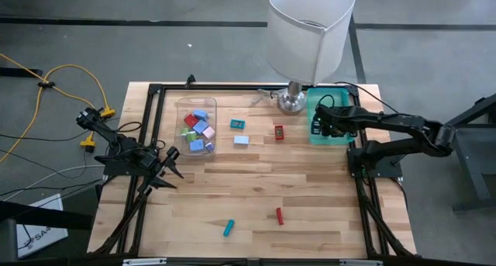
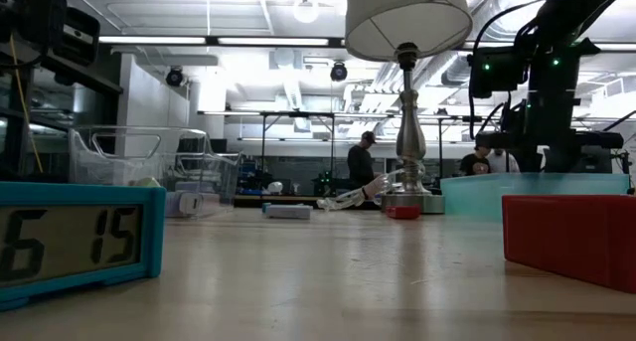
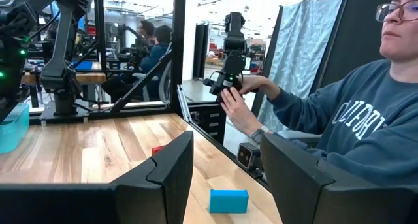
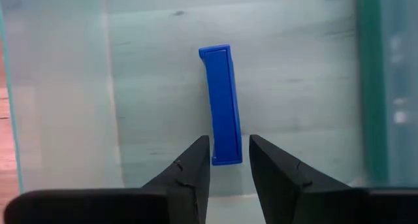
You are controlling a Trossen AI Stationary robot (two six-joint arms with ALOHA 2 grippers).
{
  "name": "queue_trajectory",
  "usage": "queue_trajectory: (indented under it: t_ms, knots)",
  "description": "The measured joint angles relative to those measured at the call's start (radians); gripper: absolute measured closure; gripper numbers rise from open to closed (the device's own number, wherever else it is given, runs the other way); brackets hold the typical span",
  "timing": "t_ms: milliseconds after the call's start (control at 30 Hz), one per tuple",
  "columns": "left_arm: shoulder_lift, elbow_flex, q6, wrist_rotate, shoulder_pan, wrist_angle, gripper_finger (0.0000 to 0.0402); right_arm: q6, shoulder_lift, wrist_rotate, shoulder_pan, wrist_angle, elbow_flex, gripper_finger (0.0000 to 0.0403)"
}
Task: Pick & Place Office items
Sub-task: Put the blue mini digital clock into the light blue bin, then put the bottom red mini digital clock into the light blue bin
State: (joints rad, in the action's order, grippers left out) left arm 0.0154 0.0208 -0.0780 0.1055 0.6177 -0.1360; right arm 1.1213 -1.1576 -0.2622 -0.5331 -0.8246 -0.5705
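Observation:
The office items are small coloured pieces. Several lie in a clear tub (image 1: 195,126). Loose on the wood lie a teal piece (image 1: 237,124), a light blue one (image 1: 241,139), a red one (image 1: 279,132), and near the front edge another teal one (image 1: 229,228) and another red one (image 1: 279,215). A dark blue piece (image 4: 222,103) lies on the floor of the teal bin (image 1: 339,134). My right gripper (image 4: 228,149) points down into that bin, open a little, one finger on each side of the piece's near end. My left gripper (image 1: 172,164) waits open at the table's left edge. My right gripper stands astride the dark blue piece's near end (image 4: 227,155), coming from above and lying along the piece. A sliver of bin floor shows between one finger (image 4: 268,165) and the piece. I cannot tell whether the other finger touches it.
A tall lamp with a white shade (image 1: 310,29) stands at the back, its metal base (image 1: 291,101) right beside the teal bin. A black frame (image 1: 155,111) borders the table. A person (image 3: 353,113) sits beyond the table's near edge.

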Motion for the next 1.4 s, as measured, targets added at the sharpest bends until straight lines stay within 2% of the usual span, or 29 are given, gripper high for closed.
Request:
queue_trajectory:
  t_ms: [400, 633, 833, 1100, 1400]
  knots:
    - [0.0, 0.0, 0.0, 0.0, 0.0, 0.0, 0.0229, -0.001, 0.023, -0.042, 0.0, -0.001, 0.0, 0.0305]
    - [0.0, 0.0, 0.0, 0.0, 0.0, 0.0, 0.0229, -0.003, 0.138, -0.051, 0.01, 0.008, 0.0, 0.0305]
    - [0.0, 0.0, 0.0, 0.0, 0.0, 0.0, 0.0229, -0.073, 0.239, -0.053, 0.051, 0.065, 0.0, 0.0305]
    - [0.0, 0.0, 0.0, 0.0, 0.0, 0.0, 0.0229, -0.209, 0.287, -0.049, 0.161, 0.195, 0.0, 0.0305]
    - [0.0, 0.0, 0.0, 0.0, 0.0, 0.0, 0.0229, -0.323, 0.27, 0.008, 0.365, 0.373, 0.0, 0.0305]
